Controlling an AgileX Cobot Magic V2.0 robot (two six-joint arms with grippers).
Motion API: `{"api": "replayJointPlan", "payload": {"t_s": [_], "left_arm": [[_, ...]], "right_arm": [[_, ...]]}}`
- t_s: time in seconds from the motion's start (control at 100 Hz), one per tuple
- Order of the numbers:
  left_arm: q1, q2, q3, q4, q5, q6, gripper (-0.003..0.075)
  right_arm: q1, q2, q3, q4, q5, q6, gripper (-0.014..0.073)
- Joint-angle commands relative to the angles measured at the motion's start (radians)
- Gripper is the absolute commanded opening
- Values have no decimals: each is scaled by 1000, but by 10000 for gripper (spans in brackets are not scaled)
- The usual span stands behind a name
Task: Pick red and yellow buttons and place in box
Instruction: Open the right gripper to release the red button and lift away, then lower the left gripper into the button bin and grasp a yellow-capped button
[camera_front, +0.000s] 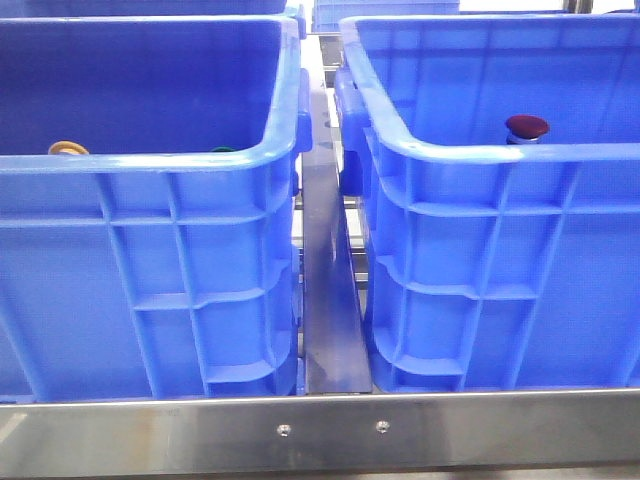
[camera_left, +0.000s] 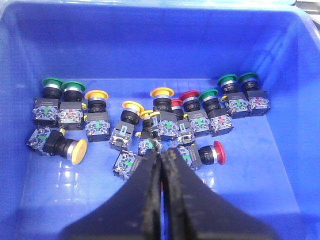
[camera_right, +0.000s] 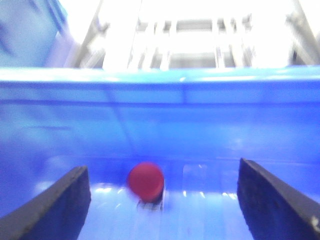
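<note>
Red and yellow buttons lie mixed with green ones in a pile on the floor of the left blue crate (camera_left: 150, 50). One yellow button (camera_left: 73, 150) lies on its side and a red button (camera_left: 217, 152) lies beside the fingertips. My left gripper (camera_left: 161, 154) hangs shut just above the pile, with nothing clearly between its fingers. The box (camera_front: 480, 150), the right crate, holds a single red button (camera_front: 527, 127). My right gripper (camera_right: 162, 170) is open wide inside the box, with that red button (camera_right: 145, 181) on the floor beyond its fingers. Neither gripper shows in the front view.
A yellow cap (camera_front: 68, 148) and a green cap (camera_front: 222, 150) peek over the left crate's rim (camera_front: 150, 165). A metal channel (camera_front: 328, 280) separates the two crates. A steel rail (camera_front: 320, 430) runs along the front. The crate walls are tall on all sides.
</note>
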Motion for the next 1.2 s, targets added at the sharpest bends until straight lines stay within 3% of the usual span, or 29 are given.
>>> {"api": "replayJointPlan", "payload": {"t_s": [0.0,0.2,0.32,0.53,0.82,0.97,1.07,1.19], "left_arm": [[3,-2,-24,10,-60,-8,-19],[3,-2,-24,9,-60,-8,-19],[3,-2,-24,9,-60,-8,-19],[3,-2,-24,9,-60,-8,-19],[3,-2,-24,9,-60,-8,-19],[3,-2,-24,9,-58,-8,-12],[3,-2,-24,7,-58,-8,65],[3,-2,-24,1,-58,-8,274]], "right_arm": [[-6,-127,24,-2,-6,-2,612],[-6,-353,151,1,2,-1,606],[-6,-487,211,1,4,-1,541],[-6,-628,260,1,8,-1,353],[-6,-649,264,1,10,-1,-74],[-6,-649,264,1,12,-1,-67],[-6,-649,264,1,19,-1,-67],[-6,-649,264,1,28,-1,-67]]}}
